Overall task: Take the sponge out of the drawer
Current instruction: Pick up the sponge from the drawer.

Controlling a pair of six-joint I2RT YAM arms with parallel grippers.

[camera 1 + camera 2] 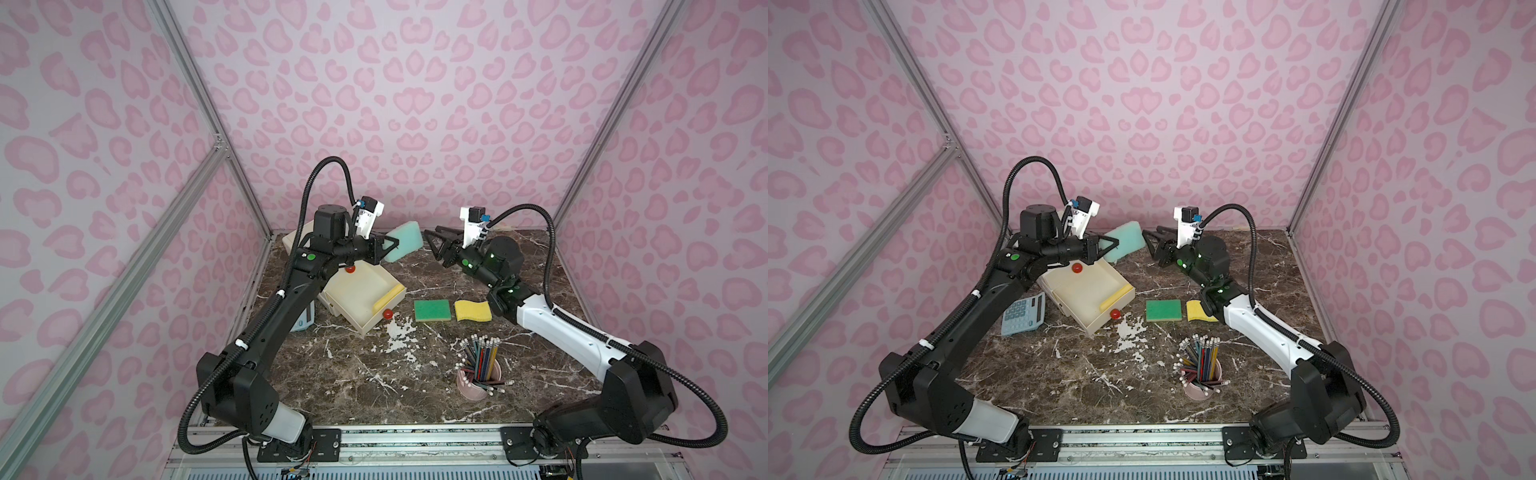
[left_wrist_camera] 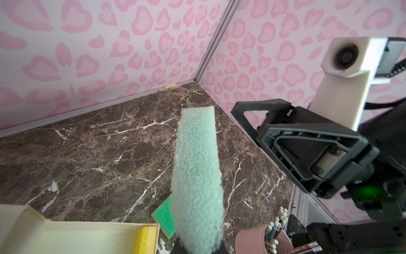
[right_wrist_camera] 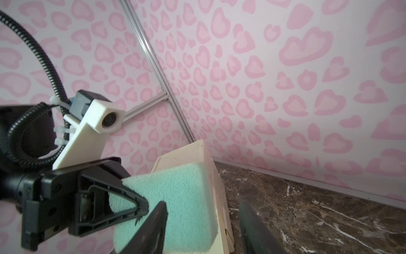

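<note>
A pale teal sponge [image 1: 405, 241] [image 1: 1125, 241] hangs in the air above the table's back. My left gripper [image 1: 388, 245] [image 1: 1106, 246] is shut on its lower end, and the sponge [image 2: 197, 176] stands up from those jaws in the left wrist view. My right gripper [image 1: 431, 231] [image 1: 1151, 230] [image 3: 203, 205] is open. Its fingers sit apart at the sponge's [image 3: 175, 198] free end without pinching it. Below the left arm the cream drawer [image 1: 365, 328] [image 1: 1096, 328] stands pulled out. A yellow sponge [image 1: 388, 298] [image 1: 1116, 297] [image 2: 144, 239] lies along its front wall.
A green sponge [image 1: 432, 310] and a wavy yellow sponge [image 1: 472, 311] lie flat on the marble mid-table. A pink cup of pencils [image 1: 478, 382] stands nearer the front. The cream cabinet [image 3: 197, 151] sits at the back left, with a calculator [image 1: 1023, 316] beside the drawer.
</note>
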